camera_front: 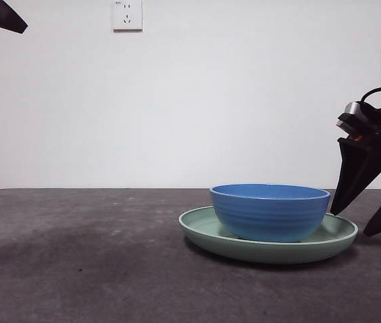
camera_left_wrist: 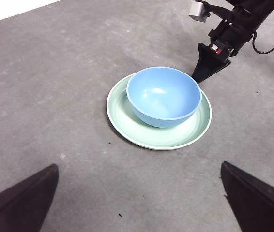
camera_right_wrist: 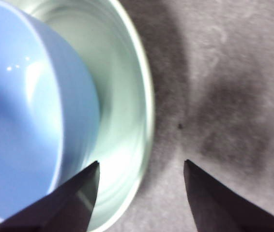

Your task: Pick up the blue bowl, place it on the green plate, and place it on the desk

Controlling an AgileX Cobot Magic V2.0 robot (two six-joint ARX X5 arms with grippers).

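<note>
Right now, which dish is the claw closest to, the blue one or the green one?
The green plate. The right gripper is open, with the plate's rim between its jaws, while the blue bowl sits further in, on the plate.

Medium-blue bowl (camera_front: 270, 212), faintly ribbed — pale mint-green glossy plate (camera_front: 325, 239) — dark grey-brown mottled desk (camera_front: 76, 256); black jaws, white wall (camera_front: 231, 101)

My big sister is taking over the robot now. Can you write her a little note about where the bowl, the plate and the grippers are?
Right gripper: open, empty, low beside the green plate, one jaw over its rim.
Left gripper: open, empty, raised and back from the dishes.
Blue bowl: upright inside the green plate, both on the desk.
Done: bowl is on the plate.
Left: by the look of it, gripping the plate by its rim and moving it, bowl and all, to its place on the desk.
</note>
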